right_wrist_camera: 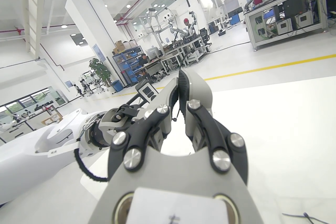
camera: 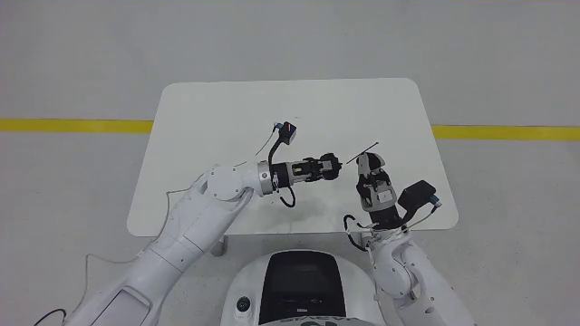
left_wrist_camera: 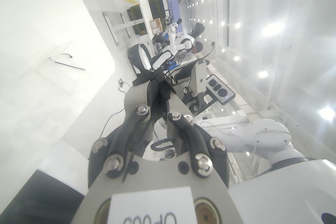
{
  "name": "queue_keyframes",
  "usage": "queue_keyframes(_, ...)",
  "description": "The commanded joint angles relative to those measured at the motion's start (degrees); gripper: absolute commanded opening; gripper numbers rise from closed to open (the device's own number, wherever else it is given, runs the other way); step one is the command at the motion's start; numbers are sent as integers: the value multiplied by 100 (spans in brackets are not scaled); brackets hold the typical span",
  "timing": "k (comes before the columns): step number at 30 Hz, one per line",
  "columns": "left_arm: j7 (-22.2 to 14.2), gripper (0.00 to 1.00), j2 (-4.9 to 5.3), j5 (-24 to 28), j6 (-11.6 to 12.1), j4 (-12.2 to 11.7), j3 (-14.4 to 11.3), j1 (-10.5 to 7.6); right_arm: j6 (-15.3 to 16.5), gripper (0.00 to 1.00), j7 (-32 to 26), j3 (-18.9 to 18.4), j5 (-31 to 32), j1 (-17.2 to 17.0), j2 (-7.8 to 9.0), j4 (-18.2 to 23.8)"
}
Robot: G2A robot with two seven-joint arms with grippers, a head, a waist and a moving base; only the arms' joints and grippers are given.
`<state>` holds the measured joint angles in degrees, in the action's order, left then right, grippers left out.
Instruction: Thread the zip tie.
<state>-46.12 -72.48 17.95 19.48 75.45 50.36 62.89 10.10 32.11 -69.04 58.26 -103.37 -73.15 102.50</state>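
The right gripper (right_wrist_camera: 179, 76) pinches the thin black zip tie (right_wrist_camera: 179, 108) above the white table (camera: 227, 145). Just beside it, the left gripper (left_wrist_camera: 155, 79) has its fingers pressed together. I think the tie's tip should go slowly, straight into its little hole. Farther off, a thin black strip (left_wrist_camera: 68, 64) lies on the table, out of the way.

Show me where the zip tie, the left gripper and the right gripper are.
zip tie (right_wrist_camera: 179, 109), right wrist view, on its thin strap.
left gripper (left_wrist_camera: 155, 80), left wrist view, between the fingertips.
right gripper (right_wrist_camera: 180, 76), right wrist view, between the fingertips.
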Motion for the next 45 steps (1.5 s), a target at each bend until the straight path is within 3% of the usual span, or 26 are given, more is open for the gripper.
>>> queue_keyframes(1, 0, 0, 0, 0, 0, 0, 0, 0, 0, 0, 0, 0, 0, 0, 0, 0)
queue_keyframes(4, 0, 0, 0, 0, 0, 0, 0, 0, 0, 0, 0, 0, 0, 0, 0, 0)
queue_keyframes(6, 772, 0, -1, -425, -137, -104, 59, -2, 0, 0, 0, 0, 0, 0, 0, 0)
queue_keyframes(9, 1463, 0, -32, -738, -259, -76, -18, 74, 0, 0, 0, 0, 0, 0, 0, 0)
queue_keyframes(16, 2560, 0, -18, -1420, -211, 121, -8, 391, 0, 0, 0, 0, 0, 0, 0, 0)
queue_keyframes(19, 2832, 0, 11, -1715, -231, 278, 24, 561, 0, 0, 0, 0, 0, 0, 0, 0)
queue_keyframes(25, 2840, 0, 96, -1934, -245, 610, 156, 896, 0, 0, 0, 0, 0, 0, 0, 0)
queue_keyframes(36, 2385, 0, 303, -2093, -37, 1374, 537, 1484, 185, 0, -316, -94, 155, 92, 23, 27)
queue_keyframes(45, 2241, 0, 342, -2151, -43, 1511, 524, 1554, 497, 0, -538, -148, 255, -29, 58, 6)
